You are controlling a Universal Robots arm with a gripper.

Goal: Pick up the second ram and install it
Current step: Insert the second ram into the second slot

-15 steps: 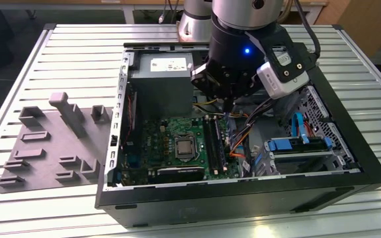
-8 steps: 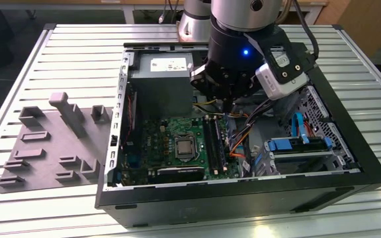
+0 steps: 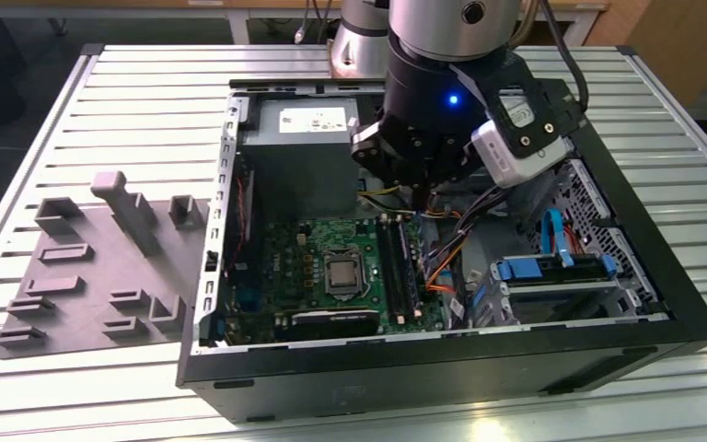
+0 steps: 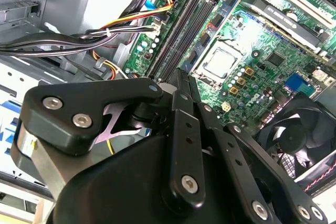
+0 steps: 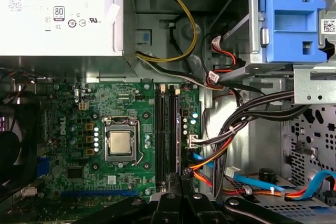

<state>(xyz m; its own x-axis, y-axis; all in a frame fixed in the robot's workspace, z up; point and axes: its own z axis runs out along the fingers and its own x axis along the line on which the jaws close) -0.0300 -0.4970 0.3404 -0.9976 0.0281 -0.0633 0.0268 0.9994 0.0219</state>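
**Gripper closed over the RAM slots, tray to the side**

In the exterior view we see the arm reaching down into the open computer case [image 3: 452,373], which lies on the slatted table [image 3: 144,92]. The gripper [image 3: 423,195] hangs just above the memory slots on the green motherboard [image 3: 317,249], beside the grey power supply [image 3: 298,157].

In the first wrist view the gripper [image 5: 181,178] has its fingers drawn in narrow, tips nearly meeting. We cannot tell if anything thin sits between them. The tips sit just beside one end of the slot row.

The second ram [image 5: 172,129], as far as we can tell, is the long dark strip standing in the slot nearer the fingertips. It runs parallel to another dark strip right next to it. Both lie between the CPU socket [image 5: 121,142] and the cable bundle [image 5: 247,124]. We cannot say whether it is fully seated.

In the second wrist view the gripper [image 4: 177,80] again shows narrow, pointing at the same slot row. The case fan [image 4: 294,129] sits off to one side of it.

The grey holder tray [image 3: 84,276] lies on the table toward the exterior view's left, well apart from the gripper. We see no stick standing in it.

The blue drive bracket [image 5: 289,19] sits past the cables from the slots.
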